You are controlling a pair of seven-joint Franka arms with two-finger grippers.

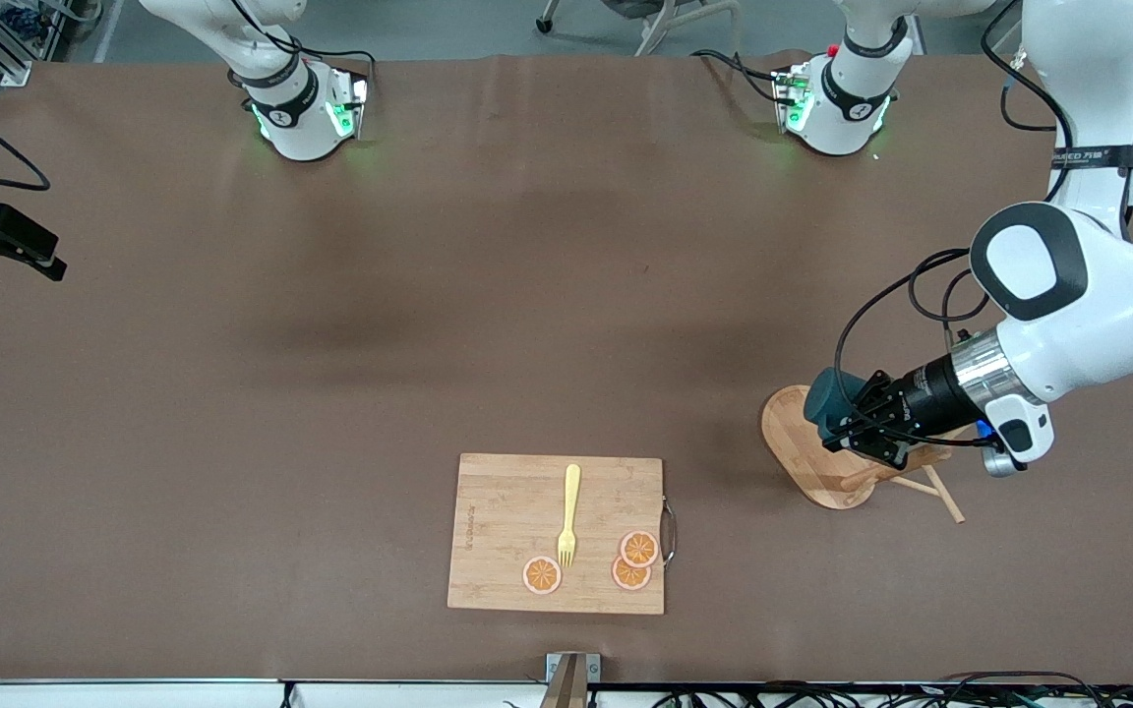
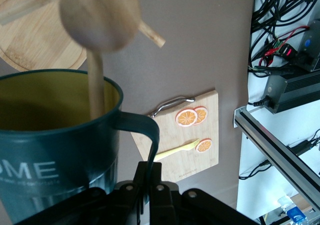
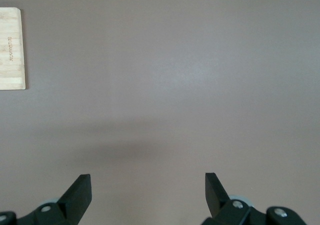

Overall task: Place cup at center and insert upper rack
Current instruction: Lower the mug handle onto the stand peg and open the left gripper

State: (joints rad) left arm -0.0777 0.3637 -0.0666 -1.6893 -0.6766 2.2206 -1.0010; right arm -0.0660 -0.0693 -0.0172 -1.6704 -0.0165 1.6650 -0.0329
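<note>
- My left gripper (image 1: 847,425) is up over the rack (image 1: 815,454), at the left arm's end of the table; its fingers (image 2: 150,177) are clamped together on the handle of the cup (image 1: 830,401), which hangs clear of the table.
- In my left wrist view the cup (image 2: 55,145) fills the foreground, teal outside, yellow inside; one of the rack's pegs (image 2: 96,80) reaches down past its rim into the mouth, though I cannot tell whether wood touches the cup.
- The rack stands on its oval base on the brown table (image 1: 330,393); one thin peg (image 1: 942,494) sticks out toward the front camera.
- A board (image 1: 507,531) lies nearer the front camera, toward the middle; on it a yellow fork (image 1: 568,516) and three orange slices (image 1: 633,560).
- My right gripper (image 3: 148,192) waits at the right arm's end, jaws wide apart over bare table, holding nothing; a corner of the board (image 3: 12,49) shows in its view.
</note>
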